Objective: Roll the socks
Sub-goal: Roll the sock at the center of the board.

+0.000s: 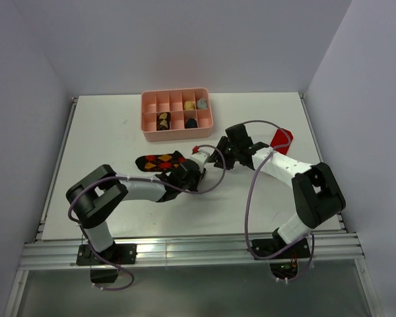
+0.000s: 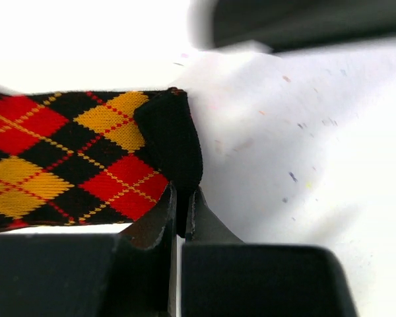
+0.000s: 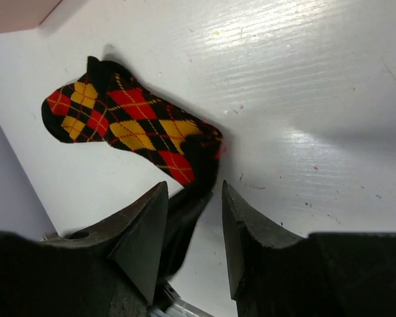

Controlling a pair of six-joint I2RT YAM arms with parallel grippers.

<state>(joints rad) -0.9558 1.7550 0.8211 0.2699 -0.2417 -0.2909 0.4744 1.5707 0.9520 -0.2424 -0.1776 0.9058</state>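
Note:
A black argyle sock [image 1: 160, 160] with red and yellow diamonds lies flat at the table's middle. My left gripper [image 1: 188, 173] is shut on the sock's black cuff [image 2: 175, 142], which is pinched between the two fingertips [image 2: 183, 195]. My right gripper [image 1: 214, 155] hovers open just right of that same cuff end. In the right wrist view the sock [image 3: 132, 125] stretches away to the upper left, and the right gripper [image 3: 193, 191] has only a dark blurred shape in its gap. A plain red sock [image 1: 281, 140] lies at the far right, partly behind the right arm.
A pink compartment tray [image 1: 176, 125] stands at the back of the table with small items in some cells. The two arms meet close together at the table's middle. Grey walls close in both sides.

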